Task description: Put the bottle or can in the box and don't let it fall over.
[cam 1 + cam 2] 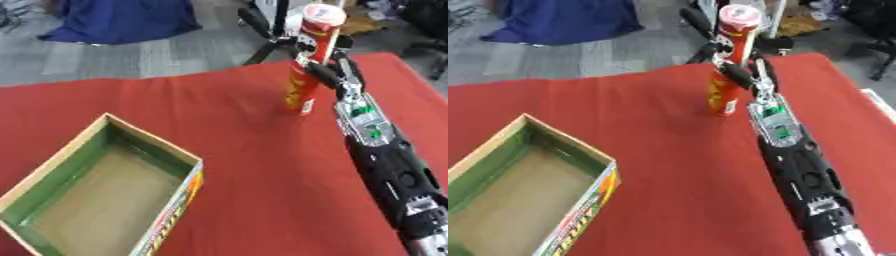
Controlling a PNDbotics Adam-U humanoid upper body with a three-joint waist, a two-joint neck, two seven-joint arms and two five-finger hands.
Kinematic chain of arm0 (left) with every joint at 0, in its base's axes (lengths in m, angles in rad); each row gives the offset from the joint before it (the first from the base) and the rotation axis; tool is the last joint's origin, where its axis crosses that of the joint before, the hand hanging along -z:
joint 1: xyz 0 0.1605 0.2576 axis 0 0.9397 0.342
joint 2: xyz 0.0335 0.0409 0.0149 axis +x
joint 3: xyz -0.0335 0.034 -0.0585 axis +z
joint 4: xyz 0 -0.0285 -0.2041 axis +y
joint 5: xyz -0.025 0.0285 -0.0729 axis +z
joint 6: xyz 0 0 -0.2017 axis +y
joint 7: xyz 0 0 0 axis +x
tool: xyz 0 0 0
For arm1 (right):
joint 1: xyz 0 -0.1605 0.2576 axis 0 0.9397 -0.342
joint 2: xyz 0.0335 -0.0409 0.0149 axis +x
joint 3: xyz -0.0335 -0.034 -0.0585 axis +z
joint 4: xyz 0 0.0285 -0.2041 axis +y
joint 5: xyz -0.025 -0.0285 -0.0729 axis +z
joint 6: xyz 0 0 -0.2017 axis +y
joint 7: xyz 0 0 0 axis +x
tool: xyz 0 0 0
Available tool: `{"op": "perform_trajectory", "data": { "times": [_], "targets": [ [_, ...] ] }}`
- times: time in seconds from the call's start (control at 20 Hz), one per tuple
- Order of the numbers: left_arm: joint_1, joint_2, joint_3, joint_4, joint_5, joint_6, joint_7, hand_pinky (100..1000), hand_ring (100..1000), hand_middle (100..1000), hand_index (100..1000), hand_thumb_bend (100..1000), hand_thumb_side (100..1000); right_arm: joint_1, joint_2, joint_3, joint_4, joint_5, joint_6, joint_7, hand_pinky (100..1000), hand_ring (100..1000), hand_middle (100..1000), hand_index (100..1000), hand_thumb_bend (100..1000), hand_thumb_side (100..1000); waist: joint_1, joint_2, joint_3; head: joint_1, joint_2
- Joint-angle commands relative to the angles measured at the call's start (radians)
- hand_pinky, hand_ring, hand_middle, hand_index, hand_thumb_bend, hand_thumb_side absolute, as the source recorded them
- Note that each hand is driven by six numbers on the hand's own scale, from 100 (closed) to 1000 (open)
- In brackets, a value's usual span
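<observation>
On the far right part of the red table (236, 150) stands a tall red can (308, 65), a slim tube with a pale lid. Its long axis runs close to upright — the lidded top leans a little toward the far right, while the base rests on the cloth. Yellow and white print shows down its side, too blurred to read.

The right hand (328, 70) is at the can's middle, its dark fingers (737, 74) curled round the tube from the near right side, so the hand is grasping the can. The black forearm (389, 165) runs from the lower right corner up and slightly left to the wrist, lying low over the table in a long straight line. A silver section with a green patch sits just behind the wrist. Silver joints show at the bottom edge.

Well apart from the can, at the near left corner, sits the open cardboard box (52, 165). Its mouth faces up, its inner walls are green and its floor is plain brown. The box lies askew to the table edge, one corner pointing toward the can. The outer side wall facing the near right carries bright yellow, red and green print with large lettering — it cannot be read.

Beyond the table, on the grey floor, lies a blue cloth (122, 20), and dark tripod legs (267, 47) stand behind the can.
</observation>
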Motion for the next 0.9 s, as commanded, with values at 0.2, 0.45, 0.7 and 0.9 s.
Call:
{"op": "perform_trajectory", "data": {
  "times": [0.2,0.45,0.7,0.9],
  "targets": [
    [-0.009,0.021,0.013,-0.013,-0.002,-0.002,-0.002,857,892,827,807,106,940,-0.028,-0.031,-0.002,-0.008,0.005,0.017,-0.023,845,1000,962,1000,637,525,-0.001,-0.01,0.002,-0.006,-0.016],
    [-0.009,0.02,0.013,-0.012,-0.003,-0.002,-0.003,858,892,827,807,106,940,-0.03,-0.027,0.002,-0.001,0.013,0.026,-0.031,846,1000,937,1000,633,532,-0.002,-0.009,0.004,-0.007,-0.02],
    [-0.01,0.019,0.013,-0.012,-0.003,-0.002,-0.003,858,892,827,807,105,939,-0.035,-0.023,0.004,0.005,0.026,0.035,-0.036,845,1000,892,1000,640,503,-0.003,-0.007,0.005,-0.01,-0.021],
    [-0.009,0.018,0.014,-0.012,-0.003,-0.002,-0.004,859,893,827,807,105,939,-0.039,-0.018,0.004,0.011,0.023,0.04,-0.048,843,1000,858,1000,652,469,-0.004,-0.006,0.006,-0.013,-0.023]
  ]
}}
